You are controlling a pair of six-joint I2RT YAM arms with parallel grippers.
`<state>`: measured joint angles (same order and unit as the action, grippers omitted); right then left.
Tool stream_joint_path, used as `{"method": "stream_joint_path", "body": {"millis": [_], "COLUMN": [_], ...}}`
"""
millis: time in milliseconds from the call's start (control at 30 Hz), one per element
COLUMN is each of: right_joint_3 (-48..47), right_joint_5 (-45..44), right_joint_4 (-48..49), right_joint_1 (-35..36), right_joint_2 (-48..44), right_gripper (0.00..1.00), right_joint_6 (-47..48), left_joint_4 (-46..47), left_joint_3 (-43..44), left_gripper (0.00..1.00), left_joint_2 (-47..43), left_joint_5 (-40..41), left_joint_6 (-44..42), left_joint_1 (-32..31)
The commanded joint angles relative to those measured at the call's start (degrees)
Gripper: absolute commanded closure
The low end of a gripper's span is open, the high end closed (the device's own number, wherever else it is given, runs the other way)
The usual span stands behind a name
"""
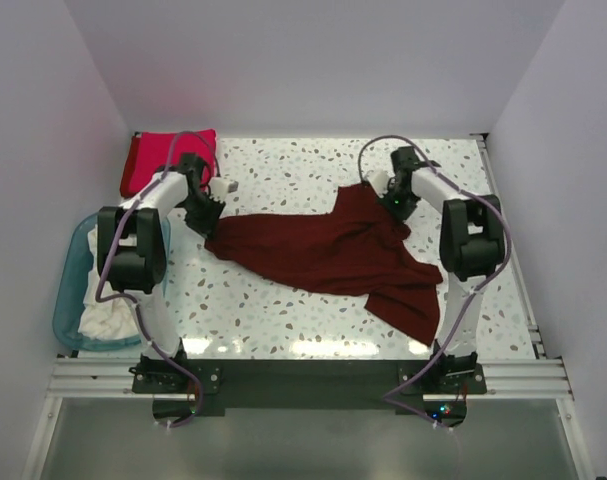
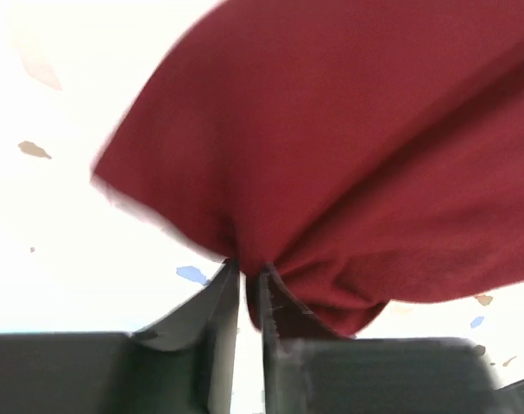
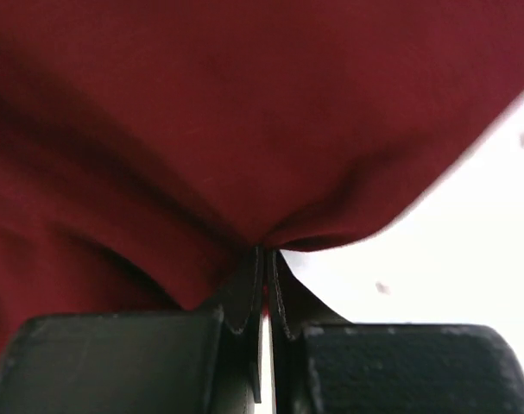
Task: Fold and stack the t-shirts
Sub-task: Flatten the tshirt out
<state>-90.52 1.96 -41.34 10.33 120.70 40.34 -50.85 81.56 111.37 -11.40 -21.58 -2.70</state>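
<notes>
Speckled white bench [image 1: 283, 310]: a maroon shirt [image 1: 333, 255] sprawls across its middle, and a red shirt [image 1: 158, 155] lies folded at far left.

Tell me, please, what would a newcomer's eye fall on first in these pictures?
The dark maroon t-shirt sprawls across the middle of the speckled table, pinched at its left end by the left gripper and at its far right corner by the right gripper. Next come the bright red shirt at the far left corner and the blue tub holding white cloth at the left edge.
</notes>
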Motion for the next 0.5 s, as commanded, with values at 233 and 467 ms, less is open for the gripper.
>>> {"method": "stream_joint_path", "body": {"millis": [233,467], "right_joint_3": [-14.9,-22.9], "right_joint_5": [3.4,9.5], "right_joint_4": [-11.6,-9.9], "right_joint_1": [-10.1,-14.3], "right_joint_2": [3.8,7.2], "right_gripper": [0.49,0.42], "right_joint_6": [-3.3,-10.9], "left_joint_4": [2.0,3.1], "left_joint_3": [5.8,10.2], "left_gripper": [0.47,0.33], "left_joint_2": [1.3,0.6], "left_joint_5": [-4.5,-7.2], "left_joint_6": [2.2,3.6], "left_joint_1": [0.2,0.4]}}
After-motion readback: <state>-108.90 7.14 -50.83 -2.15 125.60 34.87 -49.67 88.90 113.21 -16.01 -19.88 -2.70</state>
